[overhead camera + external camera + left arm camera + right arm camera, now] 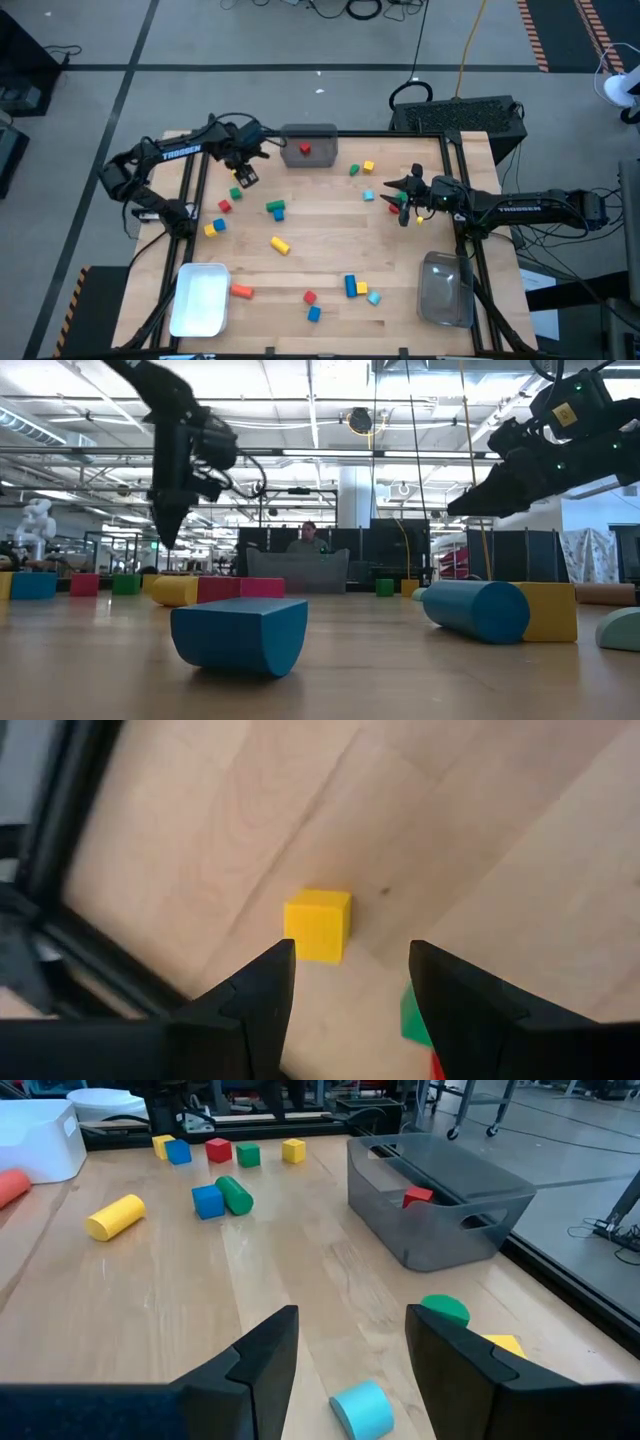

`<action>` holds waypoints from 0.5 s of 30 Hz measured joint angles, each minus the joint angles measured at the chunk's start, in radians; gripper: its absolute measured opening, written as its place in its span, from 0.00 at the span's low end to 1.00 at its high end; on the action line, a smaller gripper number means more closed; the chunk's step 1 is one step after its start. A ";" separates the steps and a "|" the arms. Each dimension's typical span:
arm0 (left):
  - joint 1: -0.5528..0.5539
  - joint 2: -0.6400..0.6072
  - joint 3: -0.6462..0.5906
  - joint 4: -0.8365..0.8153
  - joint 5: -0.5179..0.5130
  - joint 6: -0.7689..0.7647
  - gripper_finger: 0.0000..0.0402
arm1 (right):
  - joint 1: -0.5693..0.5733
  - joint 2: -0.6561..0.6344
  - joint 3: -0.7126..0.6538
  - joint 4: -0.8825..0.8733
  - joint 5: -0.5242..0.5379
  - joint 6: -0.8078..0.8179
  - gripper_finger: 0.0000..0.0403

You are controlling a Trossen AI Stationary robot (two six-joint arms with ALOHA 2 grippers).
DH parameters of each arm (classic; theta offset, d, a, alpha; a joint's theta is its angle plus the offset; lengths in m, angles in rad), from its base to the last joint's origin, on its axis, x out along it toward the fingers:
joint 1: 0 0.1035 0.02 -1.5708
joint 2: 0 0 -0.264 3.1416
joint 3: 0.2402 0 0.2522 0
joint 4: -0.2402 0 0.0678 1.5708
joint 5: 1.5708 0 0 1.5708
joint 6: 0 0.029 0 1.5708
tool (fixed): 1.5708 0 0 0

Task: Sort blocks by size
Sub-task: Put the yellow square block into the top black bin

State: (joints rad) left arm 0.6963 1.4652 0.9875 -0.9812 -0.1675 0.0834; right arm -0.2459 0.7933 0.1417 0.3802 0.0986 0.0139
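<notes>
yellow cube (318, 924), red block (417, 1197) in grey bin (440, 1230), cyan cylinder (362, 1408), white bin (200, 298), pale wood table (330, 230)

Table (330, 225), seen from above. The far bin (322, 131) stands at the middle of the far edge, with one block (304, 149) in it. The near-left bin (200, 300) sits at the near left corner, with a bar (241, 291) just to its right. The near-right bin (446, 290) sits at the near right corner. Loose blocks lie scattered between the bins: a cylinder (279, 244) near the centre, a touching pair (276, 209) behind it, and a cluster (358, 288) toward the near edge. The left gripper (243, 172) hangs at far left, the right gripper (402, 205) right of centre.
</notes>
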 joint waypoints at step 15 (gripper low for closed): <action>0.104 -0.013 -0.183 0.203 0.007 0.035 0.50 | 0.000 0.000 0.000 0.026 0.000 0.005 0.44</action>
State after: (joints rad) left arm 0.8001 1.4521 0.8042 -0.7786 -0.1604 0.1182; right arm -0.2459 0.7933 0.1417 0.4061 0.0990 0.0185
